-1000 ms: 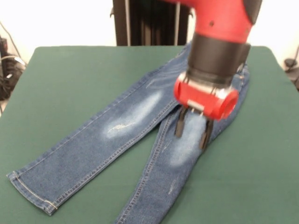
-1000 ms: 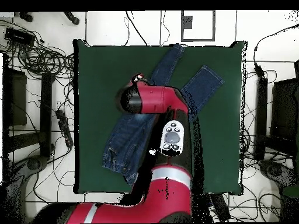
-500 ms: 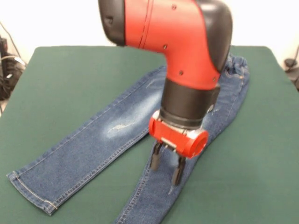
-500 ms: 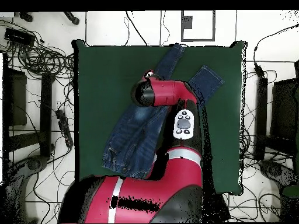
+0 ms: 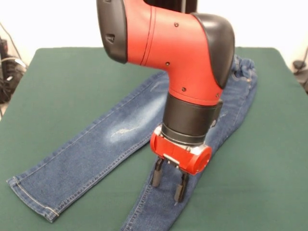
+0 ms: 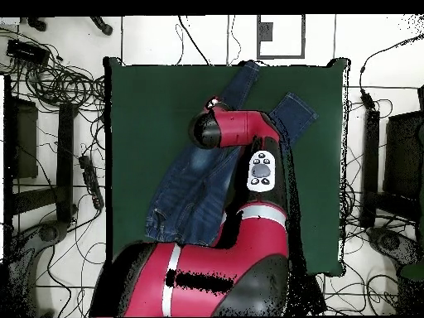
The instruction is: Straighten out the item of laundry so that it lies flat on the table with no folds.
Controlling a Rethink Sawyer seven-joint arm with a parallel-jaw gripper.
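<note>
gripper (image 5: pixel 167 182) fingers parted and empty over one leg of the blue denim jeans (image 5: pixel 91 149).
that leg's long axis runs directly beneath it across the dark green felt table (image 5: pixel 57 82).

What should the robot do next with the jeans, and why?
Probably lower the open gripper the last bit onto the jeans and pinch the cloth. It hangs right over the leg nearer the camera, and that leg slants in close beside the other one, so tugging it outward across the green table may help the pair lie flatter.
</note>
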